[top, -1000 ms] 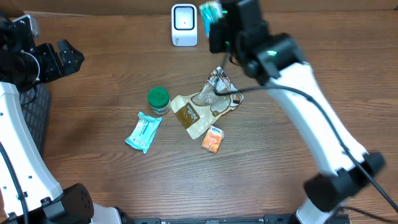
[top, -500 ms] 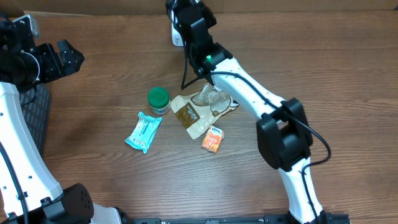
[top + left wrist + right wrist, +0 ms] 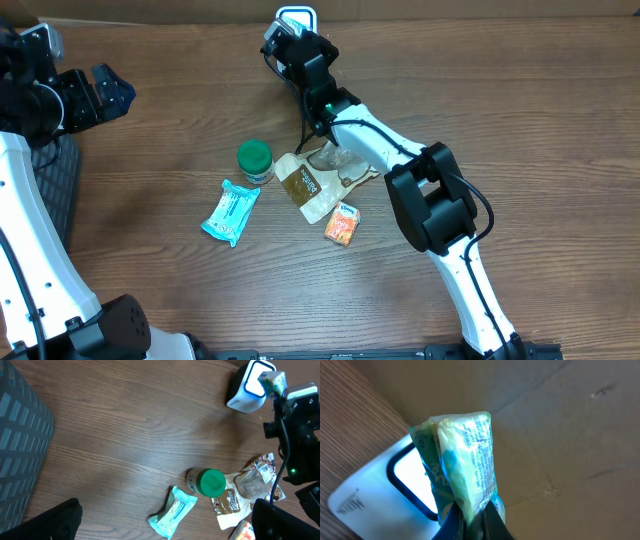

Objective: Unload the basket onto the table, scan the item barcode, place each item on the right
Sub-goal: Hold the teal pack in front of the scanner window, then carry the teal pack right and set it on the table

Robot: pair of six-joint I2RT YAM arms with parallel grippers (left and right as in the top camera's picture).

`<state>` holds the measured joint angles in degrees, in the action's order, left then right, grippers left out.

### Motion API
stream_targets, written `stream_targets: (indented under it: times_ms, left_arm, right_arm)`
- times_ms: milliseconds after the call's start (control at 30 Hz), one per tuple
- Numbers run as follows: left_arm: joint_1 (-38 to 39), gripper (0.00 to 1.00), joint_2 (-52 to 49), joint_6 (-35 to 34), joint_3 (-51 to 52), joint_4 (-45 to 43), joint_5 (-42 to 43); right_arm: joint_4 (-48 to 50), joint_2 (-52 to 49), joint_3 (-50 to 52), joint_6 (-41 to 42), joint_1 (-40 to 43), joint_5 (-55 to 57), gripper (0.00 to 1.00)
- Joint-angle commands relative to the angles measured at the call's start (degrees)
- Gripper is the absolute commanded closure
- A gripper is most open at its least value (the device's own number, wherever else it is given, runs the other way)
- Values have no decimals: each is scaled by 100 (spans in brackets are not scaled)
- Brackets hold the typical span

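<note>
The task's item is a green-and-yellow packet [image 3: 462, 460]: a soft, glossy plastic wrapper, pale green with a yellow band and a teal patch. Fine dark print runs down one long edge, too small to read. In the right wrist view it stands upright, slightly creased along its length. The right end effector [image 3: 470, 522] is clenched on the packet's lower end, its two dark fingers pressed together around the wrapper.

The packet is held up at the far edge of the surface [image 3: 520, 130], directly in front of the barcode scanner [image 3: 380, 497]. The scanner is a white unit with a dark-framed window glowing pale blue. Whether the packet touches that window cannot be told. A cardboard wall [image 3: 560, 435] stands behind both.

The left end effector [image 3: 100, 92] is released, its fingers spread wide and holding nothing, off at the left side well away from the items.

There is one of each thing on the surface:
- a jar with a green cap [image 3: 254, 160]
- a teal packet [image 3: 231, 211]
- a brown pouch [image 3: 308, 186] with a clear window
- an orange packet [image 3: 342, 224]

One dark gridded basket stands at the left edge.
</note>
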<state>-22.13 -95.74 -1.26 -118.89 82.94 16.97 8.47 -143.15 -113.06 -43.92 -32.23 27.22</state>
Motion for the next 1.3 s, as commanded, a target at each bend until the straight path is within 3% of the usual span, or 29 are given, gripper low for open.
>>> stream_targets:
  times_ms: [0, 167, 500, 867, 1100, 1267]
  left_arm:
    - [17, 0, 39, 109, -83, -4, 44]
    - [17, 1, 39, 109, -83, -4, 44]
    - [17, 0, 39, 109, -83, -4, 44]
    - [17, 0, 39, 107, -83, -7, 44]
    - [17, 0, 39, 109, -83, -7, 44]
    - [17, 0, 39, 109, -83, -4, 44]
  right_arm:
    - [116, -79, -59, -116, 76, -33, 96]
    - [208, -70, -59, -4, 81, -24, 96]
    - [-588, 848, -59, 2201, -11, -79, 96]
    - [-4575, 3348, -59, 5805, 310, -1648, 96]
    - [-7740, 4448, -59, 7117, 1244, -1853, 96]
    - [-9355, 4439, 232, 7543, 2378, -1917, 96]
